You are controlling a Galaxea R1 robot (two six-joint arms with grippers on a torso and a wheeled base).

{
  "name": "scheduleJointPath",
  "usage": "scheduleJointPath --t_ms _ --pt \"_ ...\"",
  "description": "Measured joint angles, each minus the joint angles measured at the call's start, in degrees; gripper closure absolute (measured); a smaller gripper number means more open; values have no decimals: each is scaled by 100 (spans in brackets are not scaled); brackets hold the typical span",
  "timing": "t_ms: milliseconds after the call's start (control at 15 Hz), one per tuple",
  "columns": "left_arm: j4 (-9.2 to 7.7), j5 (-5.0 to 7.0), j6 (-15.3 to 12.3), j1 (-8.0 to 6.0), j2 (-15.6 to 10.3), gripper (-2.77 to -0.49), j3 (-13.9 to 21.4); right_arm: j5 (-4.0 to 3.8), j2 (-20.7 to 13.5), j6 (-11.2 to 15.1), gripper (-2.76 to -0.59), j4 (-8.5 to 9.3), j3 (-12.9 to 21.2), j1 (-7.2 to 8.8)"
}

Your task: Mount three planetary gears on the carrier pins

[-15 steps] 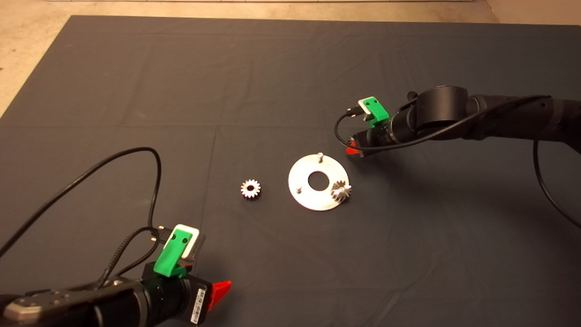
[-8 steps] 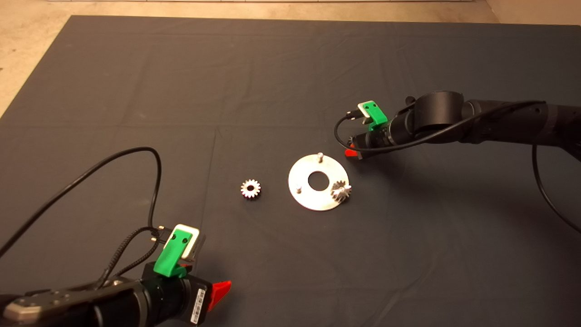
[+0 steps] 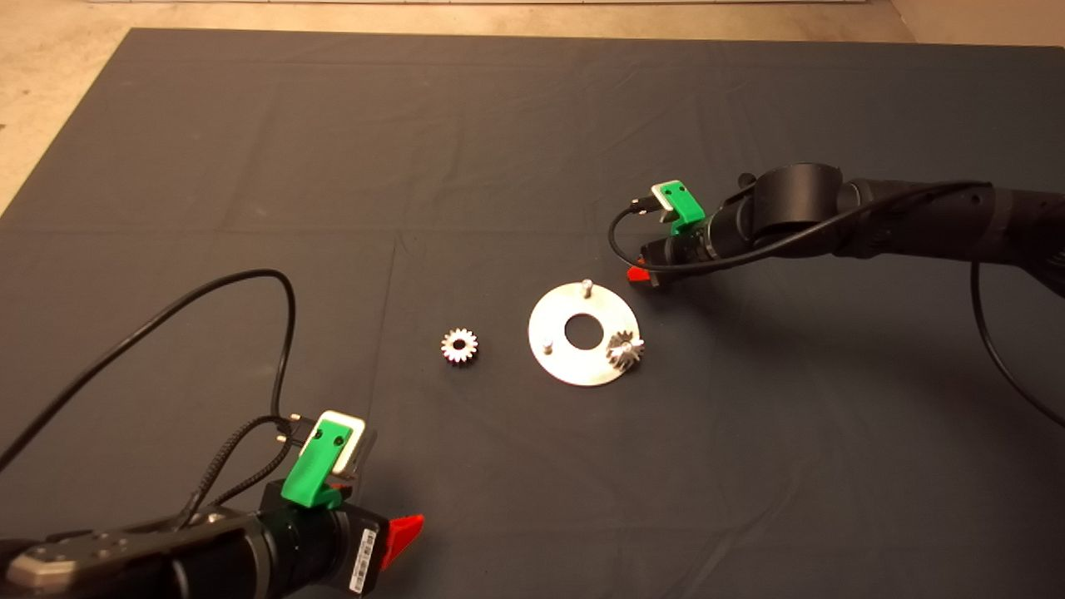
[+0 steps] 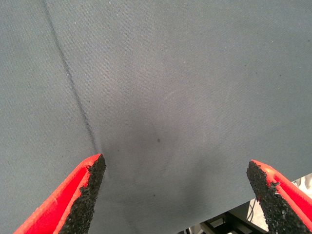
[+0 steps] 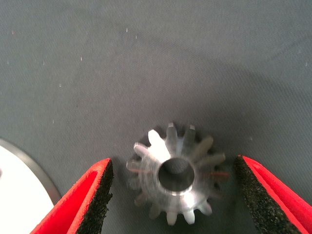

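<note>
A planetary gear [image 5: 175, 175] lies between the right tool's [image 5: 173, 195] spread, untouching fingers.

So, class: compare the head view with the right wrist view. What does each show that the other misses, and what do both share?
Only the head view shows the left hand parked at the mat's near left, a loose gear, and a mounted gear on the plate's pin. Only the right wrist view shows a third gear lying between the right hand's open fingers. Both show the plate and the dark mat.
</note>
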Motion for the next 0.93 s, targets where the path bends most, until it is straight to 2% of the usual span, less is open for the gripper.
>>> scheduleJointPath --t_ms 67,133,333,467,667,933 --pt "2 -4 0 0 0 -206 0 38 8 -6 -181 -2 -25 0" --pt "2 -7 0 0 2 -206 0 41 15 -4 -173 -4 -43 1" --pt "5 -4 0 0 0 -206 0 41 15 -22 -170 -4 -45 1" --pt "3 -4 0 0 0 -206 0 38 13 -26 -156 -5 -52 1" --pt "5 -4 0 0 -2 -206 0 38 13 -26 -153 -6 -52 1" --pt "5 -4 0 0 -1 -206 0 41 13 -37 -132 -6 -52 0"
